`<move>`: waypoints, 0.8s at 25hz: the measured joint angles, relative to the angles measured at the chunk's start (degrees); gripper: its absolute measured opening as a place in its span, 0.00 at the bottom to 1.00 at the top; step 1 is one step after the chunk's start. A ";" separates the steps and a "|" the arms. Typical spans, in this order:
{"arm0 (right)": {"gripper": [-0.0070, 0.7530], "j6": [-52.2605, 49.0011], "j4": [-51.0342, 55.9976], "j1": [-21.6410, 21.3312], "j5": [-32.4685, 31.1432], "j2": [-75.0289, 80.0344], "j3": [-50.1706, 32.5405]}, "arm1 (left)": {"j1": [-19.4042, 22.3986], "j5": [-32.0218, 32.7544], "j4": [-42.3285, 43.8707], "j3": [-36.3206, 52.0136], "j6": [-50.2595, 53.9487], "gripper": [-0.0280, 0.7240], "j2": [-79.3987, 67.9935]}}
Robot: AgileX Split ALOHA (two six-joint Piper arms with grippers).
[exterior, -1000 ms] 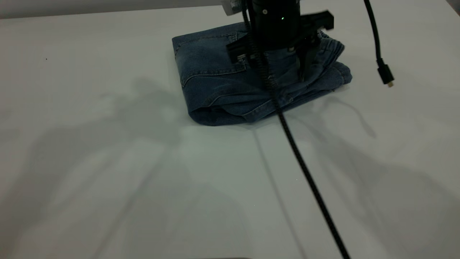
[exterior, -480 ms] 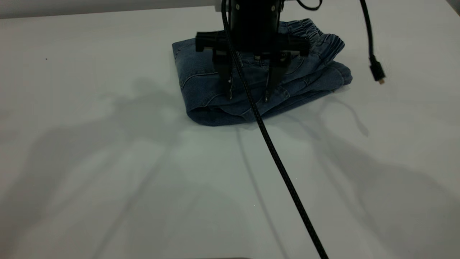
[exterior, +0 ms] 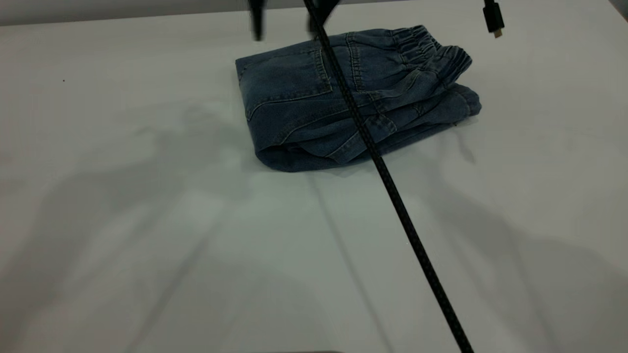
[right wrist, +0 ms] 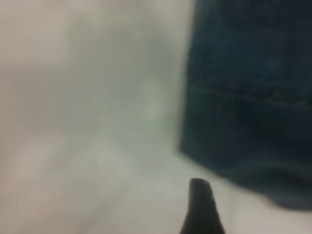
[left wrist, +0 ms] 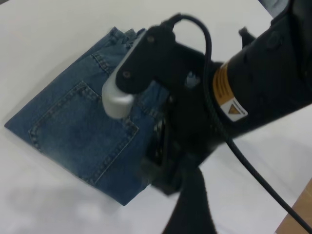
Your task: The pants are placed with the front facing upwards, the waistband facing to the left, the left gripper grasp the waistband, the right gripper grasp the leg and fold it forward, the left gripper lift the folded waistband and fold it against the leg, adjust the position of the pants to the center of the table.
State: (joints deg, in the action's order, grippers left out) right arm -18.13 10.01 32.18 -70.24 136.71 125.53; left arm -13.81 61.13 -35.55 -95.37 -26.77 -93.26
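The pants (exterior: 304, 93) lie folded into a thick blue denim bundle at the back middle of the table (exterior: 147, 220). Their ruffled waistband (exterior: 427, 46) is on top at the bundle's right end. My right gripper (exterior: 286, 22) hovers above the bundle's back left corner, open and holding nothing, with only its two fingertips in the exterior view. The left wrist view looks down on the right arm (left wrist: 195, 97) over the pants (left wrist: 78, 131). One dark finger (left wrist: 190, 204) of my left gripper shows there. In the right wrist view a fingertip (right wrist: 200, 204) hangs beside the pants' edge (right wrist: 248, 87).
A thick braided cable (exterior: 392, 191) crosses diagonally in front of the pants toward the lower right. A loose plug (exterior: 493, 20) dangles at the upper right. A brown edge (left wrist: 297, 219) shows past the table in the left wrist view.
The right gripper has risen off the pants and moved up and left, almost out of the exterior view, fingers apart. The dangling plug rose too. The folded pants stayed put.
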 joint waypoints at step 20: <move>0.56 -2.92 -15.92 -1.39 0.59 14.06 0.33 | 0.00 0.40 0.04 0.00 0.00 0.75 -1.62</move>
State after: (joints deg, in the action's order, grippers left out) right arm -21.05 -5.90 30.79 -69.65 150.77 125.85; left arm -13.81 61.53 -35.50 -95.37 -26.77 -94.88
